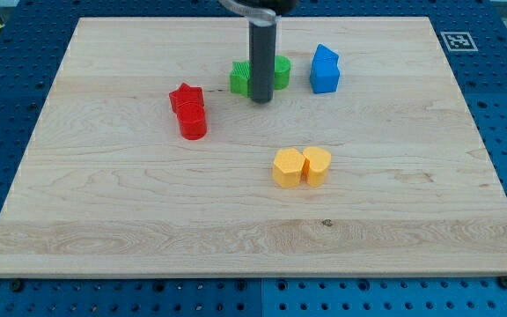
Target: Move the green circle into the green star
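The green star point(239, 78) lies near the view's top centre, partly hidden by my rod. The green circle point(281, 71) sits just to its right, also partly hidden. My tip point(261, 99) rests on the board right in front of the two green blocks, between them and a little toward the view's bottom. The rod hides the gap between them, so I cannot tell whether they touch.
A blue block point(325, 70) stands right of the green circle. A red star point(185, 97) and a red cylinder point(193, 122) touch at the left. Two yellow blocks point(301, 166) sit side by side at the centre. The wooden board point(104, 220) lies on a blue perforated table.
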Robot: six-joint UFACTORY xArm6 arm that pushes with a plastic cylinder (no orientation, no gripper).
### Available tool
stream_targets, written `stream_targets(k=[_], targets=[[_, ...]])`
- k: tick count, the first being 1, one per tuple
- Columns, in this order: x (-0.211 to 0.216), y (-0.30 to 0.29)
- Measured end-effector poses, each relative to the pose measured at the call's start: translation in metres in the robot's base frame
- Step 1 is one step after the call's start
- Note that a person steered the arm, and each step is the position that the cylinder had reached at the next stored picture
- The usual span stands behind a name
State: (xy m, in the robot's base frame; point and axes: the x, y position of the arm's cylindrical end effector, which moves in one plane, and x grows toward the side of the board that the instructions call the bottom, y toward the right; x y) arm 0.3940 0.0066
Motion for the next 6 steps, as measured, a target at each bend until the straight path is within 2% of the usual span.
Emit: stream_targets(k=[1,2,4,6], targets=[[0.011,0.006],[-0.008,0.045],[-0.013,0.082],[-0.051,0.063]])
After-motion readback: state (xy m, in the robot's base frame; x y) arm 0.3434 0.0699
